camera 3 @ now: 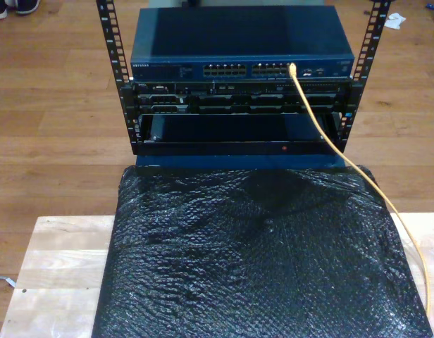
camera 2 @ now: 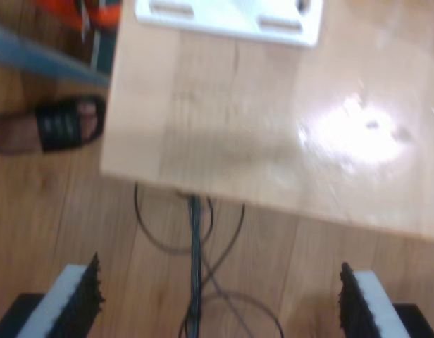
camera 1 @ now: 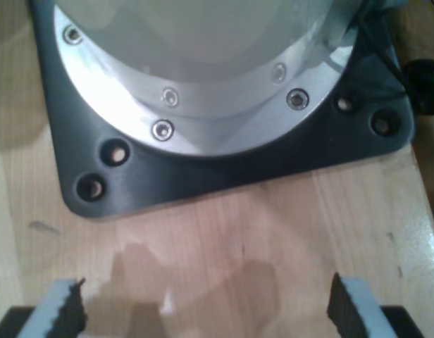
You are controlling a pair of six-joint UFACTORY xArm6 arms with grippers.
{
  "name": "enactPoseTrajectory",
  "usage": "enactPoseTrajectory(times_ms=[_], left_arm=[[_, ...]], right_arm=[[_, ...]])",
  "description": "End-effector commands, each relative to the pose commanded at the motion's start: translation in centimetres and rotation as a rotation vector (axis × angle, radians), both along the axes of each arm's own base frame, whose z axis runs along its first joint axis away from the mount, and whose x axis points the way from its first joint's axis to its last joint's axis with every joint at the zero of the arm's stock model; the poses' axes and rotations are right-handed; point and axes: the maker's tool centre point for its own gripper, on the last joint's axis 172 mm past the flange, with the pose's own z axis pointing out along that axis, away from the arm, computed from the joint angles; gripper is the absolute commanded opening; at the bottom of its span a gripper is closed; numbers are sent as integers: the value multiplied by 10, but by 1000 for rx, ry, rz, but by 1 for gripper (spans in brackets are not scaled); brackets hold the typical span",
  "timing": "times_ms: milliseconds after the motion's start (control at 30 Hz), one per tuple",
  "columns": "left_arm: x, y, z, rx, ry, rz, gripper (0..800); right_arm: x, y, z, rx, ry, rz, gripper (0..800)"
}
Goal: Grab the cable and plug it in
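Starting nearest, we see my first gripper [camera 1: 203,310] spread wide over bare wood, nothing between its serrated pads [camera 1: 70,310], facing a black base plate [camera 1: 224,176] with a silver flange [camera 1: 203,84] bolted on. My second gripper [camera 2: 220,303] is likewise wide and empty, above the floor beside a wooden table's edge [camera 2: 273,169], with thin black wires [camera 2: 196,253] hanging below and a person's sandalled foot [camera 2: 55,127] at the side.

Farther off, in the exterior view, one cable [camera 3: 358,172], yellow-orange, runs from the view's lower right over the black bubble-textured cover [camera 3: 259,260] up to the blue switch [camera 3: 242,42] atop the rack [camera 3: 238,105], its tip at a port [camera 3: 292,68]; we cannot tell whether it is fully seated.

We judge the cable light, limp and smooth, its clear plug brittle at the latch. Better to pinch the jacket just behind the plug, so the tip stays steerable.

We count one cable, one switch, one rack, two grippers.
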Motion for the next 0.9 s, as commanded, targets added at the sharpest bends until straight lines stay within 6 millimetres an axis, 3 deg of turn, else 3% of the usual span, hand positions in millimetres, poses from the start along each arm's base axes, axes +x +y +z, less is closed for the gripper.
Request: enactPoseTrajectory(times_ms=[200,633,900], left_arm=[[0,1,0,2,0,1,800],[0,0,0,0,1,1,800],[0,0,0,0,0,0,800]], right_arm=[[-7,18,-32,8,-3,-34,797],[-2,18,-102,-160,-39,-27,797],[0,17,-118,-208,-51,-25,797]])
